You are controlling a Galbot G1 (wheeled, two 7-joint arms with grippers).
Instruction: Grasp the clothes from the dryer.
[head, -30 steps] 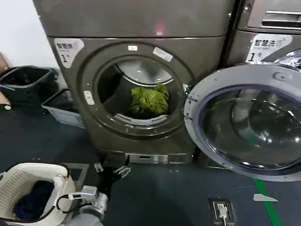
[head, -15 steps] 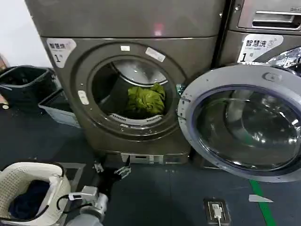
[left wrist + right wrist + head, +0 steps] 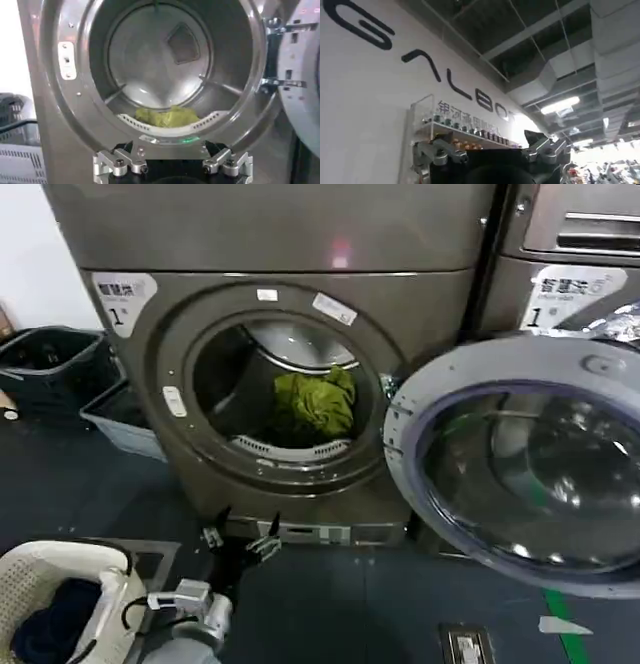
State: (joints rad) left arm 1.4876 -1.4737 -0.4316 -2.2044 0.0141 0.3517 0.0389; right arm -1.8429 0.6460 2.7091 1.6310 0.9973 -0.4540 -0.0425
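With the door swung wide, status: nothing grasped yet.
Clothes: olive-green bundle [image 3: 316,401] lying low in the drum, just behind the lip of the dryer [image 3: 270,244] porthole.
Left gripper [image 3: 240,534]: nearer arm, jaws spread, below the opening; bundle lies ahead and above.
Right gripper [image 3: 490,152]: aimed at the ceiling, jaws apparently spread.
Bundle's long axis: probably across the jaws.

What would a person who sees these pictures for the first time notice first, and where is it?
First, the clothes, a bright olive-green bundle inside the drum of the dryer, behind its round porthole. Next, the glass-windowed door, swung wide open on the dryer's right. Low in front of the machine, the left gripper is open and faces the porthole; a white basket holding dark blue cloth stands at the bottom left.
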